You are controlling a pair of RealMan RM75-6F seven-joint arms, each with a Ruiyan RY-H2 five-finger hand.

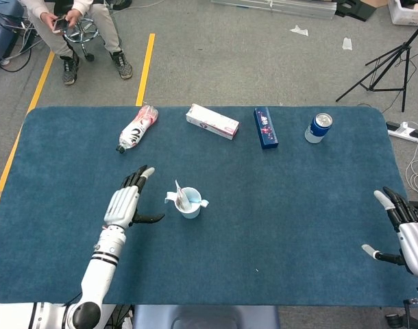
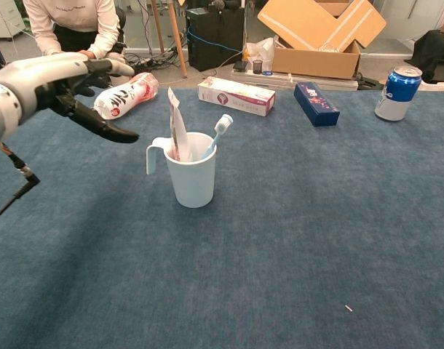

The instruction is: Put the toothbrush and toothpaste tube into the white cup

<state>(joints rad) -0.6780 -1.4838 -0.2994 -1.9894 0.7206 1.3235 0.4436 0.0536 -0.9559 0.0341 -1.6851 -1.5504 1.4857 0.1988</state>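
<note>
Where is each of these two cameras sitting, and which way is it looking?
Head view: high up, looking steeply down on the table; shows the left hand and right hand.
Chest view: low, near table height, looking forward across it; shows only the left hand.
Shared: white cup holding toothbrush and toothpaste tube.
</note>
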